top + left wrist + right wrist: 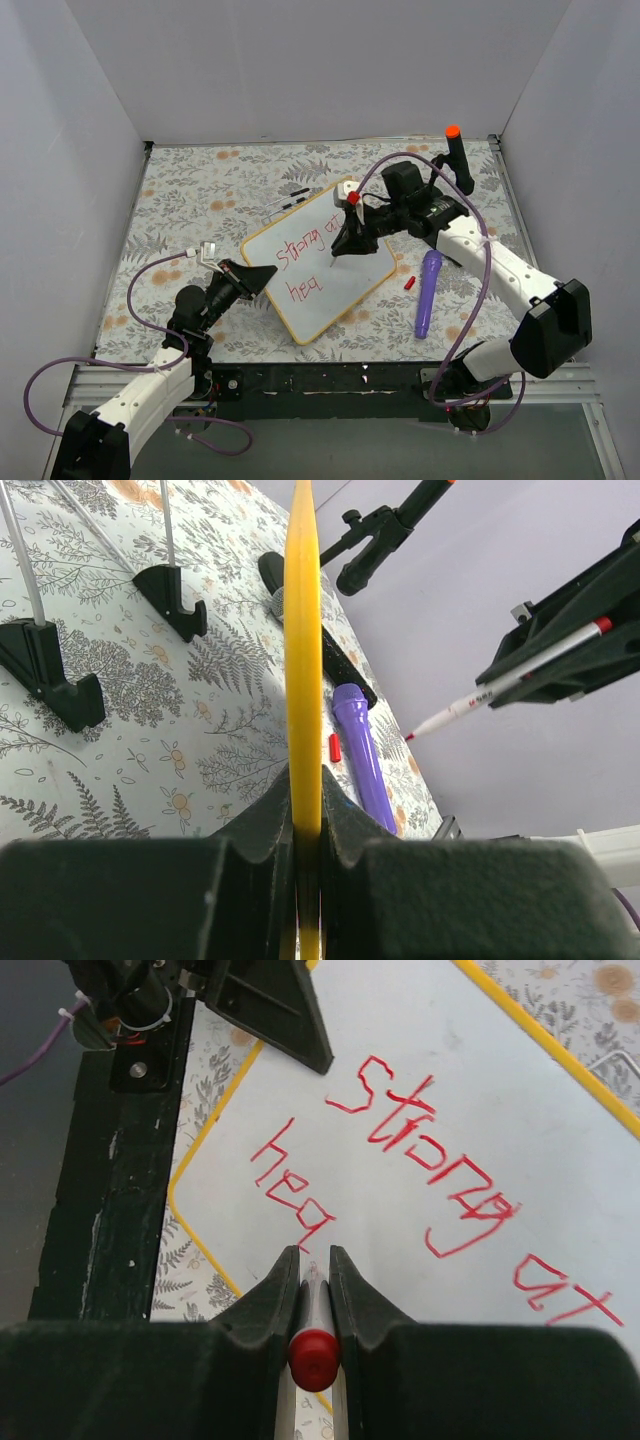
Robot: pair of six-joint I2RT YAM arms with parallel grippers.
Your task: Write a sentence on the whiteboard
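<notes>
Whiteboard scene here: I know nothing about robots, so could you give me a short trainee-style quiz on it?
1. True or false: the left pincer is clamped on the edge of the whiteboard.
2. The right pincer holds: A) a red marker; B) a sponge; C) nothing.
3. Fill in: the second line of the sentence so far reads "___".
Key: 1 true; 2 A; 3 hea.

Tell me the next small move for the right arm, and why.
Probably lower the red-tipped white marker in the right claw onto the yellow-framed glossy whiteboard, just right of the red handwritten "hea", to start an "r". The second line stops there, the tip seems lifted, and the left claw clamps the board's edge.
</notes>
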